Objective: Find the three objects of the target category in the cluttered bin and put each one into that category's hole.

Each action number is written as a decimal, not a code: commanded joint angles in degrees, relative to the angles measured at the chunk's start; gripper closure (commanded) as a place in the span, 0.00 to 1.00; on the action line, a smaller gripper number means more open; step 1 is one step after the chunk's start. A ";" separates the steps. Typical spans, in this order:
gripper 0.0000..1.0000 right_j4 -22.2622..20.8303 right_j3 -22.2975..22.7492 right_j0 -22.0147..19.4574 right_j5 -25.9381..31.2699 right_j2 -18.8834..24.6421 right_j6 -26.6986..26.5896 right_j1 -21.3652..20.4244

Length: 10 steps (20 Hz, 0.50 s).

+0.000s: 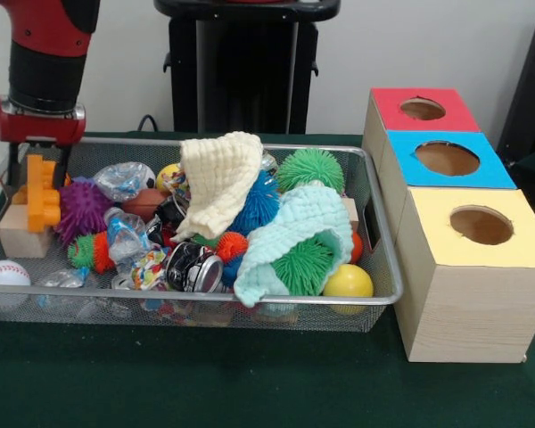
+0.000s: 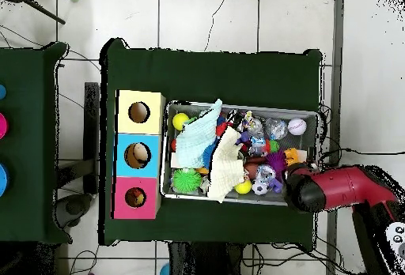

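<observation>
The silver wire-mesh bin (image 1: 385,267) is full of toys and cloths; it also shows in the overhead view (image 2: 168,153). My gripper (image 1: 38,178) hangs over the bin's left end, its fingers on either side of an orange plastic block (image 1: 41,194), which it holds just above a pale wooden block (image 1: 21,234). In the overhead view the gripper (image 2: 296,166) is at the bin's right end by the orange block (image 2: 294,156). The red-faced box's round hole (image 1: 423,109) is at the far right, well apart from the gripper; it also shows in the overhead view (image 2: 135,198).
The blue-faced box (image 1: 446,159) and yellow-faced box (image 1: 479,225) stand in a row with the red one. In the bin lie a cream cloth (image 1: 218,178), a mint cloth (image 1: 294,227), green spiky balls (image 1: 310,168), a purple spiky ball (image 1: 82,209), a baseball (image 1: 4,274) and a yellow ball (image 1: 348,282).
</observation>
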 commanded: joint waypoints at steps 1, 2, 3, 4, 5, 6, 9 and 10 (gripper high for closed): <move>0.00 -4.63 -6.05 0.49 -0.87 -0.77 -8.32 3.36; 0.00 -4.54 -6.24 0.32 -0.96 -0.72 -8.24 3.63; 0.00 -4.45 -6.33 0.03 -1.50 -0.62 -7.89 4.07; 0.00 -4.30 -6.46 0.06 -1.69 -0.53 -7.63 4.40; 0.00 -3.86 -6.49 -0.30 -2.22 -0.34 -7.09 4.88; 0.00 -3.67 -6.80 -0.40 -2.59 -0.30 -6.49 5.33; 0.00 -3.30 -7.14 -0.46 -3.78 -0.32 -4.57 6.55; 0.00 -2.94 -7.35 -0.42 -4.04 -0.47 -3.43 7.09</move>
